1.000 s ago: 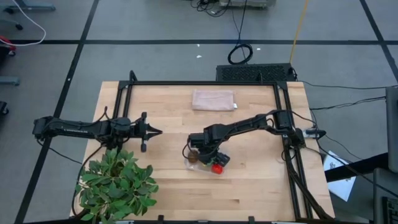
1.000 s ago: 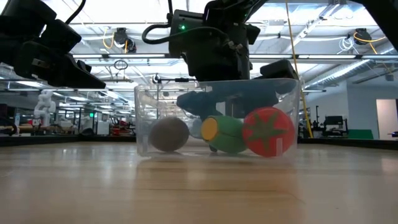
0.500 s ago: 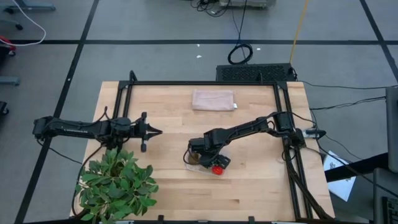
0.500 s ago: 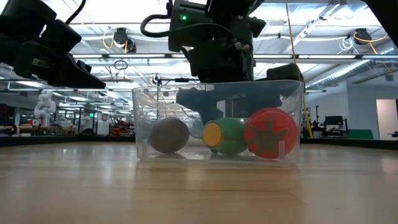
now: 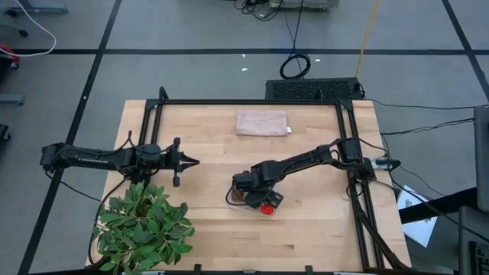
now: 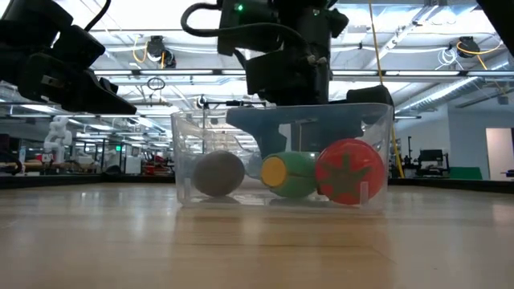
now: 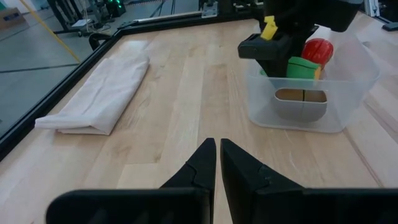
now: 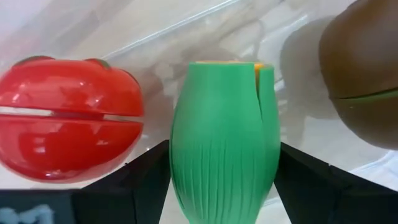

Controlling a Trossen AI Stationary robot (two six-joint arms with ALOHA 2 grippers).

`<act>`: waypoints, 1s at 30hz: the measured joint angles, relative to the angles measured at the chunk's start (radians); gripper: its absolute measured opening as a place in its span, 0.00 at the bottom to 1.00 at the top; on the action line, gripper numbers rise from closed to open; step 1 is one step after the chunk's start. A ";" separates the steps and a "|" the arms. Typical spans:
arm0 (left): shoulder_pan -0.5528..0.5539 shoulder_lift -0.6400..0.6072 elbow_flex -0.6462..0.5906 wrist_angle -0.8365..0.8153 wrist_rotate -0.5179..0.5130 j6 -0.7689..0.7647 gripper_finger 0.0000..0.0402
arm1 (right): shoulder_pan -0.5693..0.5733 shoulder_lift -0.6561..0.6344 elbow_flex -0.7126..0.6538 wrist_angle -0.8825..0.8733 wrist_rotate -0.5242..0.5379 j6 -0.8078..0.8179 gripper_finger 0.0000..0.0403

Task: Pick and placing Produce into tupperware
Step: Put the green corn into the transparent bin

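Clear tupperware (image 6: 283, 152): fuzzy kiwi (image 6: 218, 173), ribbed green oval (image 8: 224, 137) between spread right gripper (image 8: 217, 180) fingers, glossy tomato (image 6: 347, 172); left gripper (image 7: 217, 163) closed.

high: overhead | low: table-level | both share tupperware (image 5: 254, 200)

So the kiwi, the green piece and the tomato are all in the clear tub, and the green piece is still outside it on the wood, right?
Not quite: the green piece lies inside the clear tub, between the kiwi and the tomato, as the low view shows.
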 joint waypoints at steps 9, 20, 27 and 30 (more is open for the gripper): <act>0.000 0.000 0.000 0.000 0.000 0.000 0.07 | 0.011 -0.004 0.000 0.003 0.025 -0.010 0.63; 0.000 0.000 0.000 0.001 0.000 0.000 0.07 | 0.008 -0.042 -0.003 0.051 0.069 -0.016 0.63; 0.000 0.000 0.000 0.003 0.000 0.000 0.07 | 0.009 -0.043 -0.003 0.040 0.061 -0.015 0.63; 0.000 0.000 0.000 0.003 0.000 0.000 0.07 | 0.009 -0.043 -0.003 0.035 0.070 -0.016 0.63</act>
